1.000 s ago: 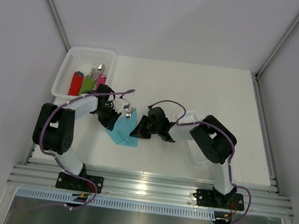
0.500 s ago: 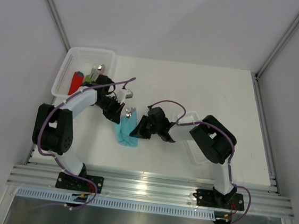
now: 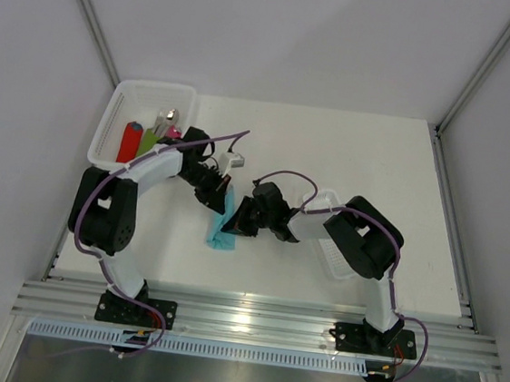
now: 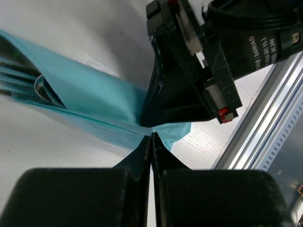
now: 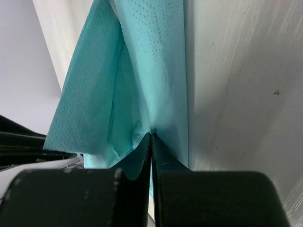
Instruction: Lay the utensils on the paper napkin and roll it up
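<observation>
Paper napkin [image 3: 222,230] is being pinched by my left gripper [image 4: 151,141] and right gripper [image 5: 151,140], jaws pressed together, holding utensils [image 4: 39,88] wrapped for rolling.

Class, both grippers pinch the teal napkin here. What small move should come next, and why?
Probably roll the pinched edge further over the utensils. The left gripper and the right gripper are both shut on the paper napkin, which lies only loosely folded, not yet a tight roll.
</observation>
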Tool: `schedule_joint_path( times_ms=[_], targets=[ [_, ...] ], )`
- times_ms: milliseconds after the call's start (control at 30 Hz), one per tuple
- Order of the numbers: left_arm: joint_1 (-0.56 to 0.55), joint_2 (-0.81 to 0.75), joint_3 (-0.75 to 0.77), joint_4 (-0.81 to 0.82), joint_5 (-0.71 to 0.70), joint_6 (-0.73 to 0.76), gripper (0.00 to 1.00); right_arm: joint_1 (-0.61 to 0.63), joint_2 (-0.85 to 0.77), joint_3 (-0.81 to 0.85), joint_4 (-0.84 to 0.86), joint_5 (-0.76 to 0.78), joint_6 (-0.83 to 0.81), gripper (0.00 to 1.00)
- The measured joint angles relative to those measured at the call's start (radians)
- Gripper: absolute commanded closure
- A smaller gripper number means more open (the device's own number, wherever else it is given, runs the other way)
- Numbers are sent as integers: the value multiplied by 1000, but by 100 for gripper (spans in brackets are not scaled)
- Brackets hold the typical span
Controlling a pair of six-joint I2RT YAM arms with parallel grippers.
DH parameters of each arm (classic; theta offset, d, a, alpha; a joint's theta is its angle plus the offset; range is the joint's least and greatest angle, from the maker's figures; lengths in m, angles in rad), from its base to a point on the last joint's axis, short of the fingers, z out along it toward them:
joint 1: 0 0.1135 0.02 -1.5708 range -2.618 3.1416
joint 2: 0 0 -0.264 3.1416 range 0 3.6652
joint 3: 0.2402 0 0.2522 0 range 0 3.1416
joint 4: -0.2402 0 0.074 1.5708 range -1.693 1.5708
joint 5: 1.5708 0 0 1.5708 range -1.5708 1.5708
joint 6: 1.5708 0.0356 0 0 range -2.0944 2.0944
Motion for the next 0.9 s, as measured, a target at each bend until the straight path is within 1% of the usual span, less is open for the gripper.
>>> schedule_joint_path(
  times_ms=[167,433,600,900],
  targets=[
    [-11,23,23,33,30,-42,99,-1,0,0,0,1,0,100],
    [-15,66,23,56,31,-74,99,0,-8,0,-16,19,-12,100],
    [-26,81,23,64,31,-83,99,-1,-42,0,-78,63,-37,95],
    [-32,81,23,81,20,-90,99,-2,-86,29,-204,127,-110,93]
  ],
)
